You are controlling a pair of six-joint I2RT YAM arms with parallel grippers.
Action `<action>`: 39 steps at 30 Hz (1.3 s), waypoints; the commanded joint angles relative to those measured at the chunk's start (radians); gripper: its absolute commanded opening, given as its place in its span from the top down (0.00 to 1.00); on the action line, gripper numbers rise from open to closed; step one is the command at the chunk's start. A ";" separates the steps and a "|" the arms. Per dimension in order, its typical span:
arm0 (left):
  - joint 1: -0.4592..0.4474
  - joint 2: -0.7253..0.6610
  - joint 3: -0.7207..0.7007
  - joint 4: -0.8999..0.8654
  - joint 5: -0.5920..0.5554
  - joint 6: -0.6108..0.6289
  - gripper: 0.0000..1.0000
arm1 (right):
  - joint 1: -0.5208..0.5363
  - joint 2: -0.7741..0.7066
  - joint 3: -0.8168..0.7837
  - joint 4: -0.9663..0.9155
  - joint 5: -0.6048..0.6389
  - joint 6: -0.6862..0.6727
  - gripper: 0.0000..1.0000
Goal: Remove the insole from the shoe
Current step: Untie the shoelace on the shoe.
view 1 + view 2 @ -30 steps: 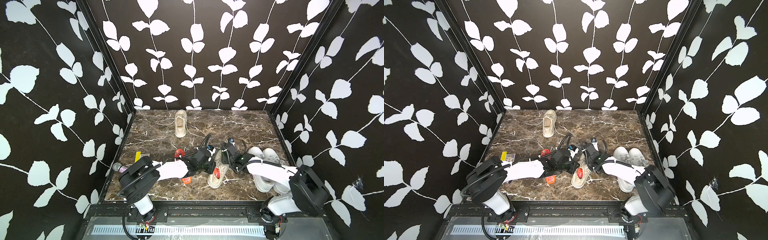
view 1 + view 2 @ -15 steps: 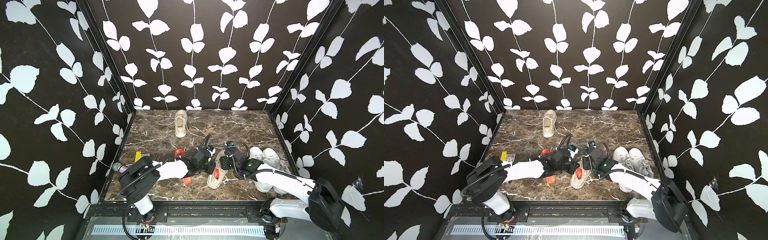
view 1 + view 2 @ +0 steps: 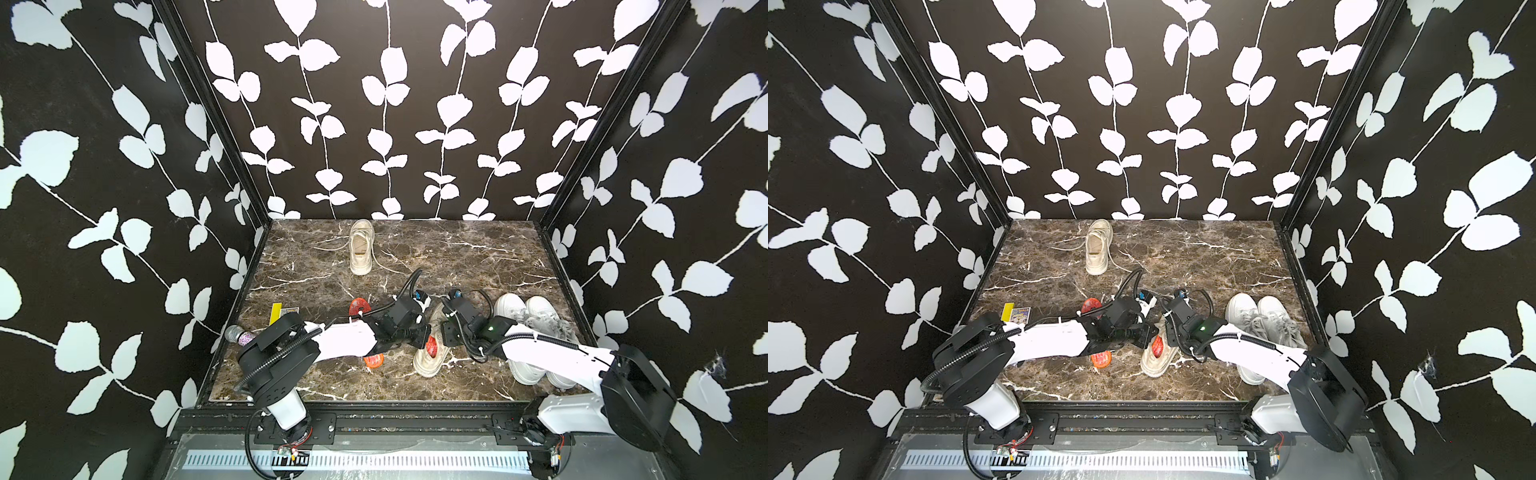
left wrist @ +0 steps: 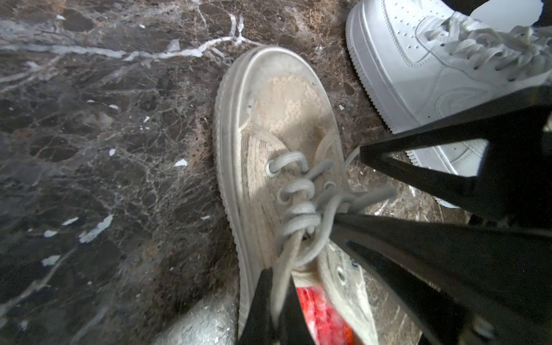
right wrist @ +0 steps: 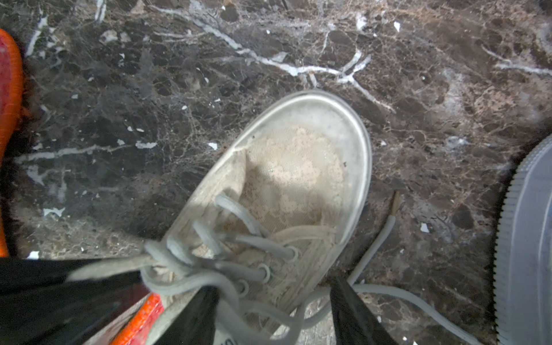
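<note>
Red insole point(image 3: 432, 345) sits inside the beige shoe point(image 3: 424, 366), lying one-to-seven o'clock. Left claw point(image 3: 422, 338), at its nine, is clamped on a lace point(image 4: 282, 268); right claw point(image 3: 446, 337), at three, straddles the shoe half-open, equally near.

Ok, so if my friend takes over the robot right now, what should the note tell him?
Left gripper: shut by the laces at the opening of the beige shoe; what it pinches is unclear.
Right gripper: open, straddling the laced part.
Red insole: inside the shoe.
Done: both grippers are at the shoe.
Left: grip the insole and pull it out.
</note>
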 commanded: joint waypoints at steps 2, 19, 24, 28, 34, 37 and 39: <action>-0.007 -0.023 0.020 0.030 0.005 0.006 1.00 | 0.006 0.029 0.043 -0.004 0.070 0.000 0.42; -0.007 -0.019 0.002 0.064 0.050 -0.015 1.00 | 0.006 0.109 0.037 0.207 0.323 0.075 0.37; -0.007 -0.016 0.007 0.060 0.054 -0.015 1.00 | -0.014 0.111 0.088 0.195 0.363 0.079 0.28; -0.007 -0.019 0.009 0.061 0.056 -0.018 1.00 | -0.044 0.132 0.131 0.192 0.325 0.082 0.23; -0.008 -0.024 -0.007 0.091 0.064 -0.025 1.00 | -0.092 0.246 0.237 0.194 0.249 0.066 0.18; -0.008 -0.034 -0.022 0.104 0.066 -0.031 1.00 | -0.120 0.343 0.342 0.172 0.201 0.045 0.18; -0.008 -0.037 -0.025 0.103 0.067 -0.030 1.00 | -0.135 0.394 0.423 0.146 0.175 0.035 0.18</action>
